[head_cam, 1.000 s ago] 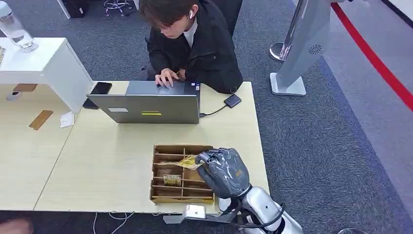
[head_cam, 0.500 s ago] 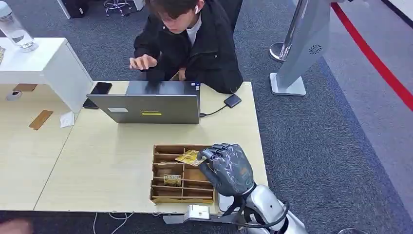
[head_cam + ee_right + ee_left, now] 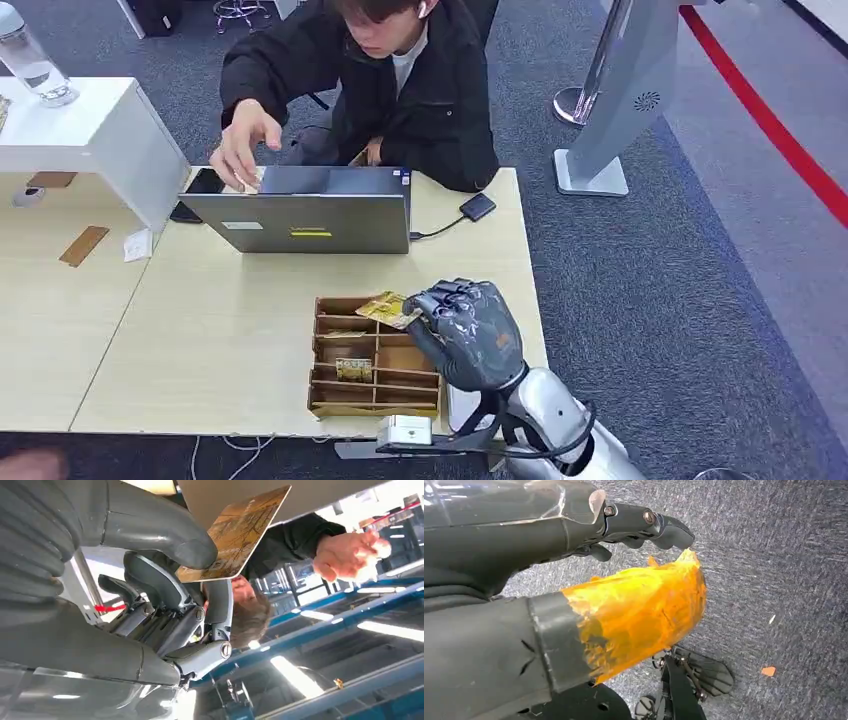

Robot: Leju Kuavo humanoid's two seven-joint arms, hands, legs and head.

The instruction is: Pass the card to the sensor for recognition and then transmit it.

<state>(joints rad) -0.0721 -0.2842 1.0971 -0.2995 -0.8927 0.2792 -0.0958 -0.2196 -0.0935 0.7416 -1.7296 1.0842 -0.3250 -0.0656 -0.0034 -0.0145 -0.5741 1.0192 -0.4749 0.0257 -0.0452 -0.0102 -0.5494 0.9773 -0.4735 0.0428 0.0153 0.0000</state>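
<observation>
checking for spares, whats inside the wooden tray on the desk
One small gold item lies in a middle compartment of the wooden tray. The right hand, pinching a gold card, hides only its top-right corner.

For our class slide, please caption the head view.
Right hand holds a gold card above a wooden tray on the table.

Head view overhead; wrist views close behind hands.

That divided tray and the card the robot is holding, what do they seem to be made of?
The tray looks like thin unfinished wood or stiff board: matte brown with slim slotted dividers. The card, pinched by the right hand, looks like glossy plastic: thin, rigid, printed gold-brown.
</observation>
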